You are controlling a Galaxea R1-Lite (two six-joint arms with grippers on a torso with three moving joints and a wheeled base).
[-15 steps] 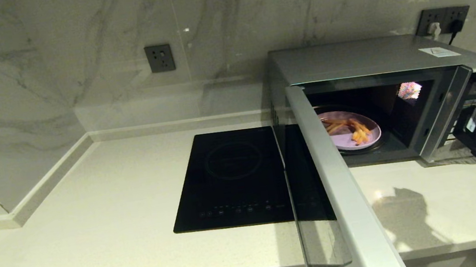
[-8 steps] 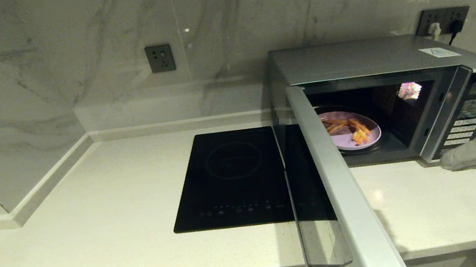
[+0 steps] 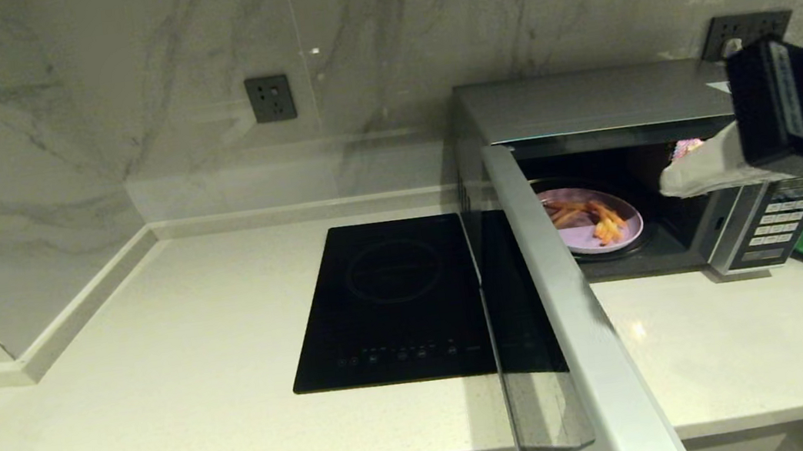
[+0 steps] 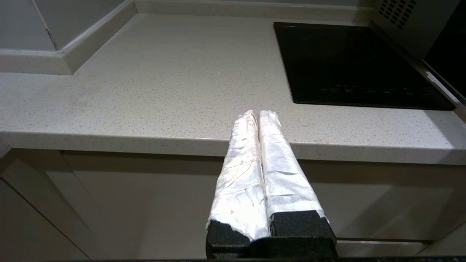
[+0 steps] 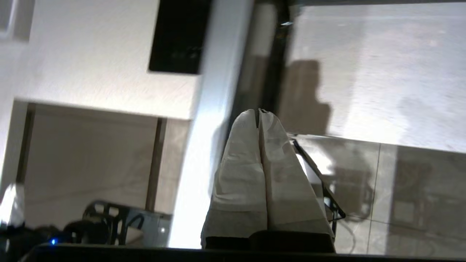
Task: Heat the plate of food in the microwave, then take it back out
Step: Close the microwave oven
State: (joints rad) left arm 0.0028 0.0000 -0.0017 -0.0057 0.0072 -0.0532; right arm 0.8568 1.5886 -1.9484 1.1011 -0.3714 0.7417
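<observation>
Clenched white-wrapped fingers (image 3: pixel 686 176) of the right gripper (image 3: pixel 667 183) are hovering empty beside the round lilac plate of food (image 3: pixel 591 225), sitting inside the boxy silver microwave (image 3: pixel 587 102); left gripper (image 4: pixel 258 115) is resting closed, low.

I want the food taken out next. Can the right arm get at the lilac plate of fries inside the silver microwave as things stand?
Probably yes: the silver microwave door stands wide open, the lilac plate of fries lies uncovered inside, and the shut right gripper hangs before the opening.

Plate of food (image 3: pixel 591 225) inside open microwave (image 3: pixel 617 150)
</observation>
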